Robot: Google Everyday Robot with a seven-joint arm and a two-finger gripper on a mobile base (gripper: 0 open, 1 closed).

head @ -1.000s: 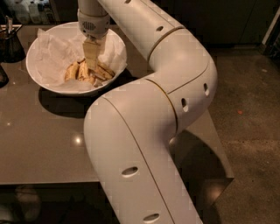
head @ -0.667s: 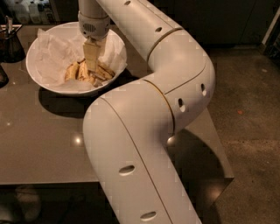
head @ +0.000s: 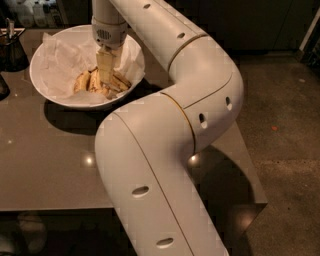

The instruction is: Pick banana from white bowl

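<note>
The white bowl (head: 50, 87) stands at the back left of the grey table, lined with crinkled white paper (head: 62, 55). My gripper (head: 105, 75) points straight down into the bowl's middle, low among yellow-brown banana pieces (head: 83, 81) that lie on either side of it. More of these pieces (head: 120, 82) show to its right. A long whole banana cannot be made out; the gripper and wrist cover the bowl's centre. My large white arm (head: 165, 150) bends across the front of the view.
A dark glass container (head: 12, 49) stands at the table's left edge beside the bowl. The grey table (head: 45, 165) ends at the front and right, with dark floor (head: 285, 150) beyond. Bottles (head: 30, 12) stand at the far back left.
</note>
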